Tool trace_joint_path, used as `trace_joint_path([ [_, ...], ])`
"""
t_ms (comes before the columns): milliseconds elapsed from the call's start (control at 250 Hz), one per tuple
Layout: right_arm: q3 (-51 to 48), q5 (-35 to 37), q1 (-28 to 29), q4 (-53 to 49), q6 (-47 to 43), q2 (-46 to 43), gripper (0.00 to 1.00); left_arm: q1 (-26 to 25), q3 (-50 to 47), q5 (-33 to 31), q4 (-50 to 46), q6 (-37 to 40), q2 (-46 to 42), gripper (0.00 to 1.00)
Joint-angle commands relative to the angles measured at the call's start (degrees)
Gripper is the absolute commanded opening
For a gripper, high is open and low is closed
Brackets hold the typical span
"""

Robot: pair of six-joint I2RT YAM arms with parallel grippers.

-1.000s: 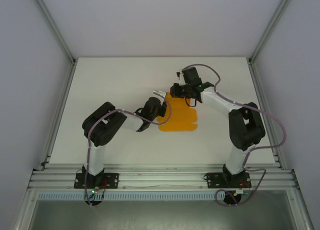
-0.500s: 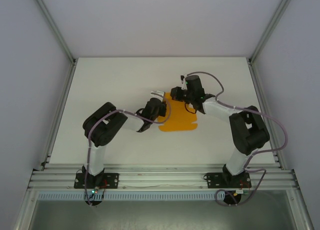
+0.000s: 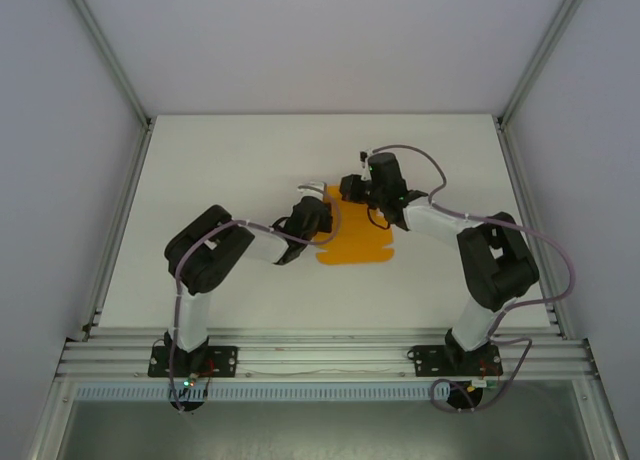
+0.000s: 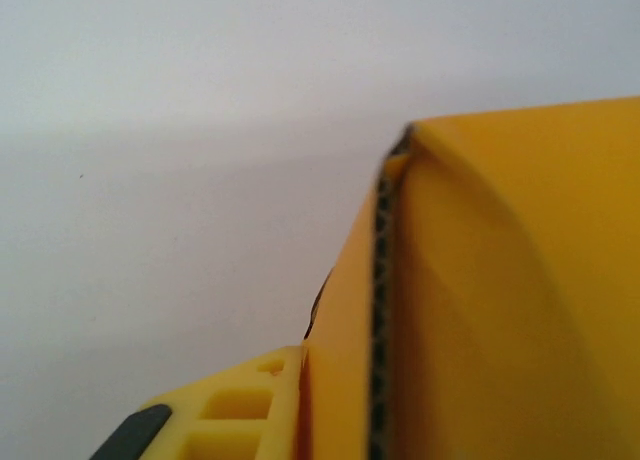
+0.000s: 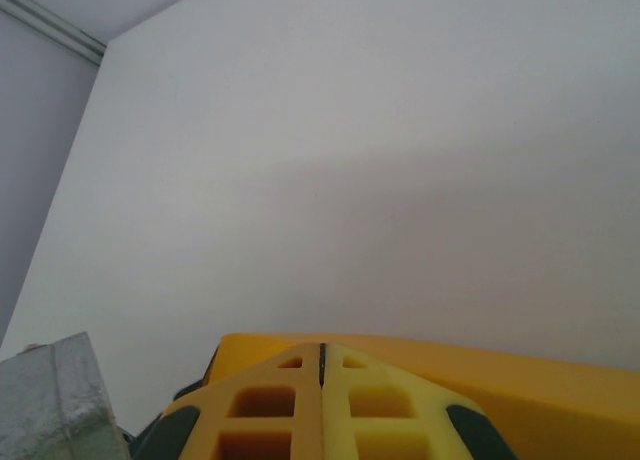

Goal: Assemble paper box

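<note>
**Position of the work.** The paper box (image 3: 358,242) lies at the middle of the tabletop (image 3: 230,160), mostly as a flat sheet. From above, I judge its long axis to run from the near side to the far side.

**Left gripper.** The left gripper (image 3: 316,190) is at the sheet's far left corner. In the left wrist view, a creased, raised panel of card (image 4: 500,300) stands directly against one yellow finger (image 4: 240,410). The card hides the other finger, so I cannot tell whether these jaws are open or clamped on the panel.

**Right gripper.** The right gripper (image 3: 350,188) is at the far edge, just beside the left one. In its wrist view the jaws are closed tip to tip (image 5: 321,352), with nothing visible between them. The orange card (image 5: 540,385) lies just beyond and below the tips.

**Governing relation.** Both grippers are at the far end, and the rest of the sheet extends toward the arm bases. I judge the left arm nearer the raised panel, so any fold there depends on that arm.
</note>
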Motion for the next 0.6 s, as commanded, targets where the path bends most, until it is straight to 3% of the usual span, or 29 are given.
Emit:
trace_joint_path([
  [0,-2.2,3.5,-0.2,-9.4,0.5,1.6,0.02,0.4,-2.2,-2.0,-2.4,-3.9,-1.7,0.18],
  [112,-1.8,3.3,-0.3,-10.0,0.3,1.9,0.02,0.5,-0.2,-0.6,-1.9,-1.3,0.2,0.24],
  [328,-1.7,4.1,-0.2,-10.9,0.3,1.5,0.02,0.4,1.8,1.3,-3.0,-1.9,1.8,0.23],
  [404,-1.6,3.8,-0.2,-10.9,0.5,1.6,0.02,0.4,2.2,-2.1,-4.2,-4.3,2.2,0.0],
  [596,-2.3,4.0,-0.3,-10.8,1.6,1.5,0.01,0.4,5.1,-16.4,-13.3,-14.7,2.2,0.0],
])
